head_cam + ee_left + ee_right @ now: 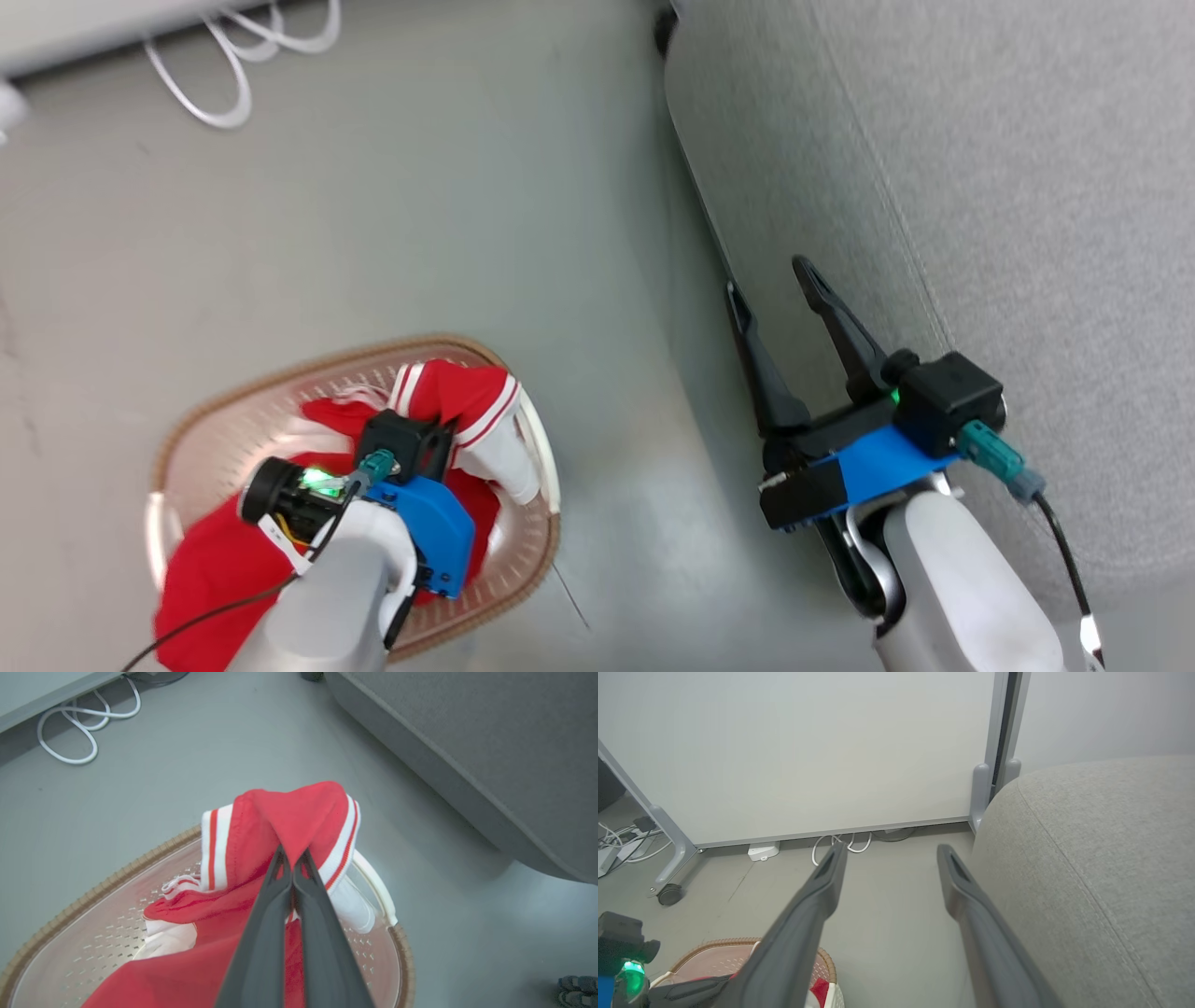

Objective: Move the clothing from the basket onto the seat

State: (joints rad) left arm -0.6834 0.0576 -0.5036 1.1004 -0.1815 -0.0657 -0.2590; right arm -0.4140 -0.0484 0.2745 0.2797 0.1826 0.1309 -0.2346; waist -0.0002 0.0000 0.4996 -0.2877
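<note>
The basket (pixel 245 422) stands on the floor at the lower left, its brown rim (pixel 93 891) around the clothing. My left gripper (pixel 293 856) is shut on a fold of the red garment with white stripe trim (pixel 289 812), which is pulled up above the rim. A second red garment (pixel 163 980) lies lower in the basket. My right gripper (pixel 767 277) hangs open and holds nothing, beside the front edge of the grey seat (pixel 1027 187). In the right wrist view the open gripper (pixel 891 848) points over the floor, with the seat (pixel 1087 858) to its right.
White cables (pixel 224 56) lie on the grey floor by the wall. A white panel (pixel 808 751) on wheeled legs, with a caster (pixel 669 895), stands beyond the basket. Bare floor (pixel 523 233) separates basket and seat.
</note>
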